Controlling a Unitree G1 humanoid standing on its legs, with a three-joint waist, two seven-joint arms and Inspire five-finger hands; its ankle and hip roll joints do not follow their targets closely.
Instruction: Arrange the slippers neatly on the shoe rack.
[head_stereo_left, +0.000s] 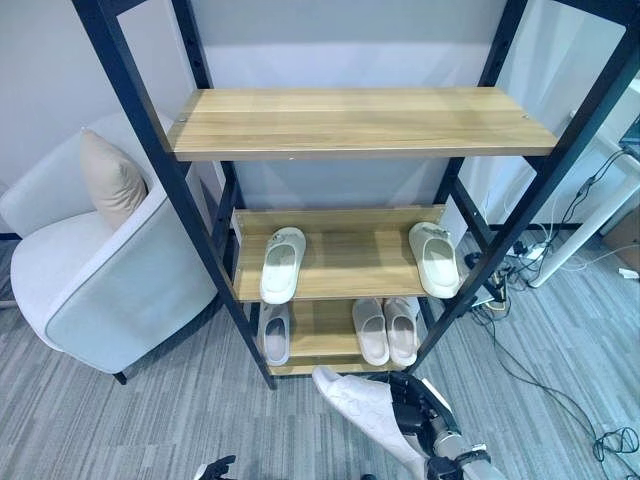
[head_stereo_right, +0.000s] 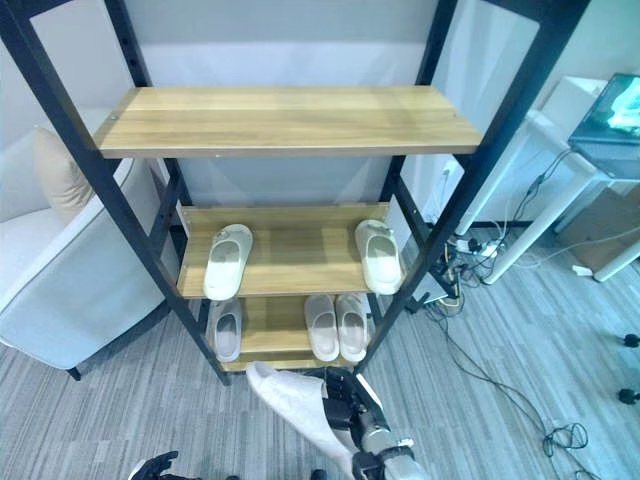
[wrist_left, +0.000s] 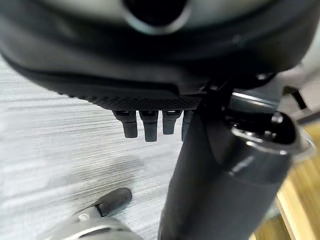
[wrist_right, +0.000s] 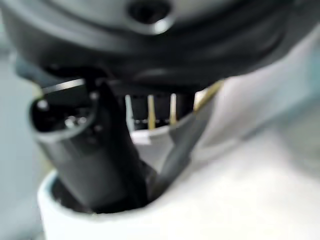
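My right hand (head_stereo_left: 418, 408) is shut on a white slipper (head_stereo_left: 362, 408), held low over the floor just in front of the shoe rack (head_stereo_left: 200, 240). In the right wrist view the thumb (wrist_right: 95, 155) is tucked inside the slipper (wrist_right: 240, 200). Two cream slippers lie far apart on the middle shelf, one at the left (head_stereo_left: 282, 263) and one at the right (head_stereo_left: 435, 259). The bottom shelf holds a single pale slipper (head_stereo_left: 275, 335) at the left and a pair (head_stereo_left: 386, 330) at the right. The top shelf (head_stereo_left: 360, 120) is bare. My left hand (head_stereo_left: 216, 468) hangs open over the carpet.
A light grey armchair (head_stereo_left: 110, 280) with a beige cushion (head_stereo_left: 110, 180) stands close to the rack's left side. A white table leg (head_stereo_left: 585, 225) and loose cables (head_stereo_left: 520, 265) lie to the rack's right. Grey carpet (head_stereo_left: 150, 410) stretches before the rack.
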